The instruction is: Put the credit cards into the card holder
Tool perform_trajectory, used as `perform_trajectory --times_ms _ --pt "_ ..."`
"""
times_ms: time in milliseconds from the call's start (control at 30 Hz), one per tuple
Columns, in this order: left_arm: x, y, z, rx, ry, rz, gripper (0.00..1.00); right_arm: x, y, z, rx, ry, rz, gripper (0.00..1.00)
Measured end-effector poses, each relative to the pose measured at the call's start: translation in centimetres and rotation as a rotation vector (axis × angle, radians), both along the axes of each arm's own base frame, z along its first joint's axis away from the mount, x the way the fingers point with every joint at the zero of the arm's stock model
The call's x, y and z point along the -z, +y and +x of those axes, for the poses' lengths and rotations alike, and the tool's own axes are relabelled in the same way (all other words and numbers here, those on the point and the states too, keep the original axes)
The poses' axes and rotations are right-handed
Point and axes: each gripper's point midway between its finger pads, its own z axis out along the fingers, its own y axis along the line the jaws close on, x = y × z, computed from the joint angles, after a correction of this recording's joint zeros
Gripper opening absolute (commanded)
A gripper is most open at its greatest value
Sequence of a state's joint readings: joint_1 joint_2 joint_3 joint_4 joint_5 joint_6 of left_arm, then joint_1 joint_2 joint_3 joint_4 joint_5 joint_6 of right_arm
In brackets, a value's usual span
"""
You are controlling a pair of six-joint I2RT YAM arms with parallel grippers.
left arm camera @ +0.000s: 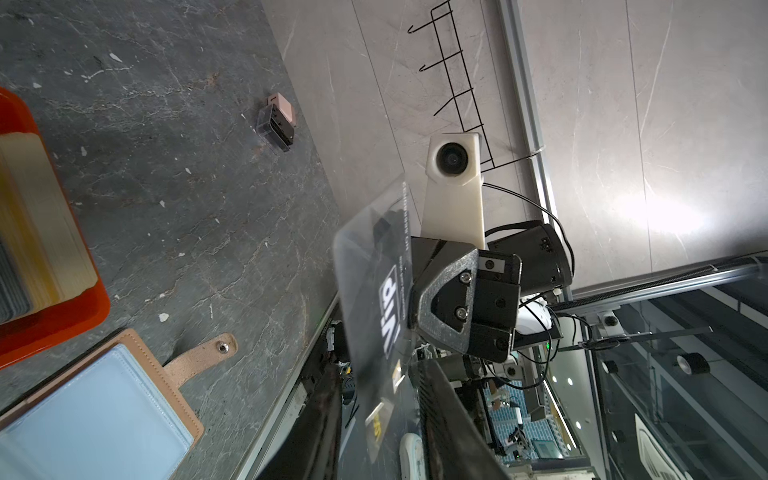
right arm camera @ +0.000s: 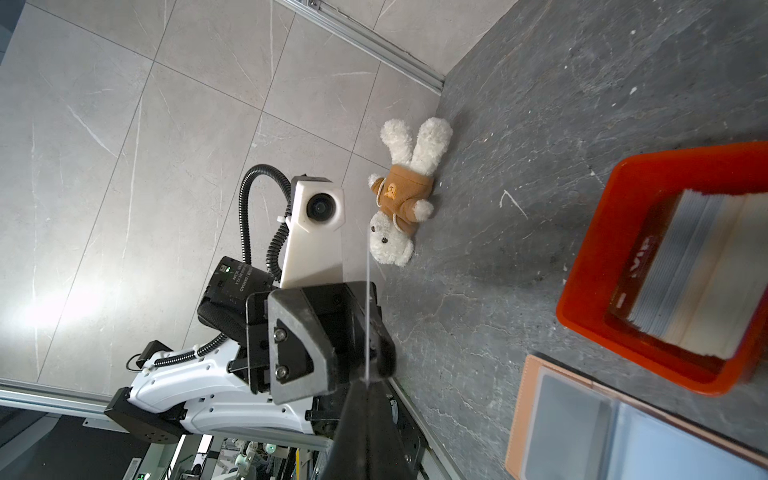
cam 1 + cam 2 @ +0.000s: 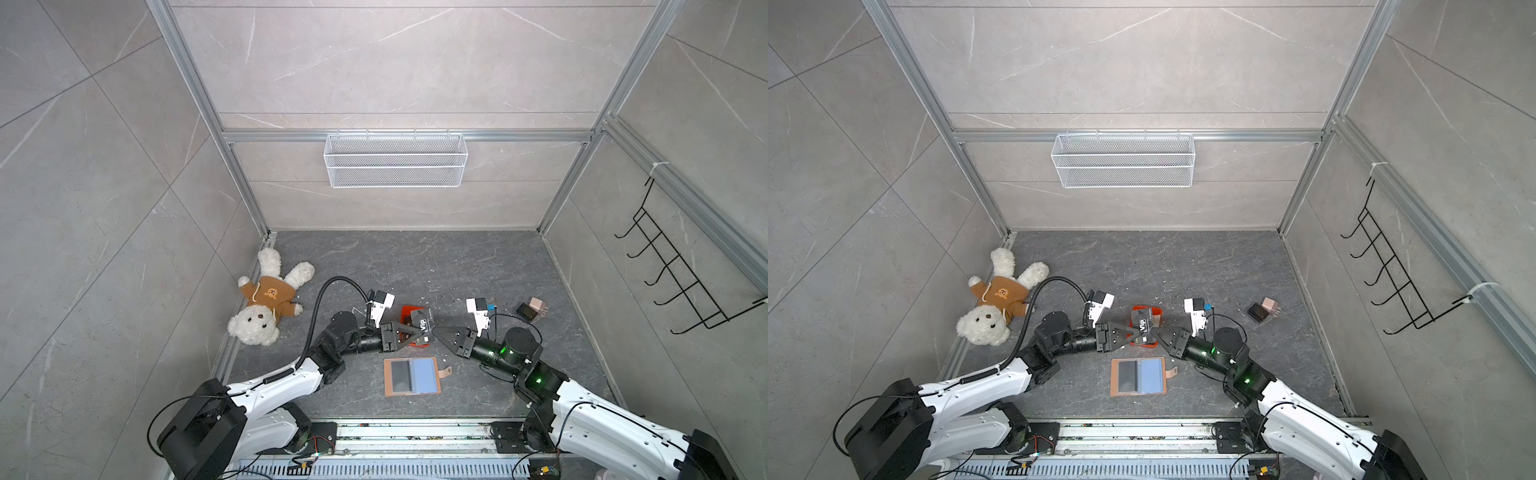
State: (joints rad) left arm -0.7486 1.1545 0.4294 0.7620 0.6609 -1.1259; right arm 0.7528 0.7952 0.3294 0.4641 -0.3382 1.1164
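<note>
A black credit card with white "VIP" lettering (image 3: pixel 424 326) (image 3: pixel 1145 326) (image 1: pixel 374 291) hangs in the air over the orange-red tray (image 3: pixel 407 311). My right gripper (image 3: pixel 434 332) (image 2: pixel 368 386) is shut on its edge, which shows as a thin line (image 2: pixel 368 311) in the right wrist view. My left gripper (image 3: pixel 417 333) (image 1: pixel 378 374) faces it, open, with its fingers (image 1: pixel 453 424) standing on either side of the card. More credit cards stand stacked (image 2: pixel 698 270) (image 1: pixel 33 208) in the tray. The card holder (image 3: pixel 411 376) (image 3: pixel 1138 376) (image 1: pixel 104 415) (image 2: pixel 582 428) lies open and flat just in front of both grippers, its snap tab (image 1: pixel 203 353) out to the right.
A teddy bear (image 3: pixel 266 299) lies at the left wall. A small black-and-pink block pair (image 3: pixel 532 309) sits at the right. A white wire basket (image 3: pixel 395 160) hangs on the back wall and a black hook rack (image 3: pixel 673 270) on the right wall.
</note>
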Motion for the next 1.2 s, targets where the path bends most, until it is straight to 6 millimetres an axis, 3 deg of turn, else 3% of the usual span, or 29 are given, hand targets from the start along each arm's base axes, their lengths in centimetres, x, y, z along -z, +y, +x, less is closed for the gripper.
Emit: perform_trajectory --times_ms 867,1200 --pt "0.7 -0.1 0.9 0.002 0.068 -0.044 0.08 0.8 0.0 -0.2 -0.008 0.022 0.027 0.0" --pt "1.9 -0.3 0.9 0.012 0.093 -0.015 0.02 2.8 -0.4 -0.1 0.014 0.083 -0.033 0.16"
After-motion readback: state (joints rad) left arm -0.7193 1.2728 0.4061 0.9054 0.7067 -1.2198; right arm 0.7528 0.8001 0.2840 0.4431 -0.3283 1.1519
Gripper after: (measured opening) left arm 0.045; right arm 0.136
